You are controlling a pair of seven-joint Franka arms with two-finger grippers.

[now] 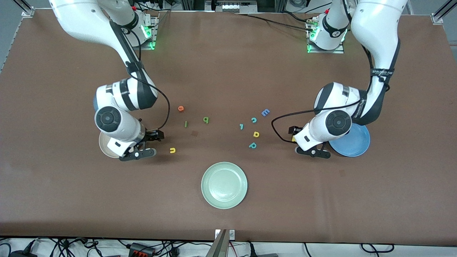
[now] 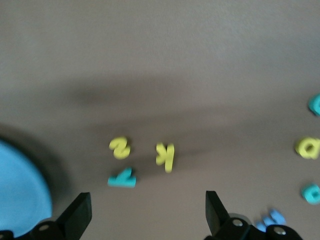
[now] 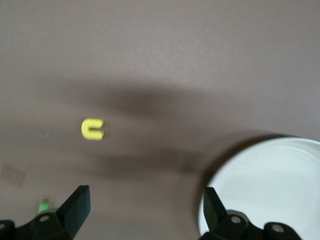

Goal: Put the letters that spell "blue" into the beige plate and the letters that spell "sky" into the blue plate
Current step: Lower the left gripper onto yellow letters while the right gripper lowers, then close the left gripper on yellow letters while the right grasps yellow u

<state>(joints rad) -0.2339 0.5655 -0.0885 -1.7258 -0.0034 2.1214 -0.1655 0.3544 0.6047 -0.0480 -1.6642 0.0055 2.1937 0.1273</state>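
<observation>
Lying on table, "blue" letters: orange e (image 1: 181,108), dark green l (image 1: 185,124), light green b (image 1: 206,119) and yellow u (image 1: 172,150) spread loosely toward right arm's end; u nearest front camera, just beside right gripper; none in a plate.
"sky" letters: yellow s (image 2: 120,148), yellow k (image 2: 165,156) and teal y (image 2: 122,178) grouped close together under left gripper, near blue plate (mostly hidden by the arm in front view).
Beige plate (image 1: 105,145): at right arm's end, largely covered by right wrist; visible part holds no letters.
Blue plate (image 1: 351,142): at left arm's end, partly under left arm; visible part holds no letters.
Right gripper (image 1: 151,144): over table between beige plate and u; fingers spread wide, gripping nothing.
Left gripper (image 1: 301,141): over s, k, y cluster beside blue plate; fingers spread wide, gripping nothing.
Other letters: blue m (image 1: 265,112), teal c (image 1: 254,120), yellow a (image 1: 256,134), teal p (image 1: 252,145), mid-table.
Pale green plate (image 1: 224,185): nearest front camera, holding nothing.
</observation>
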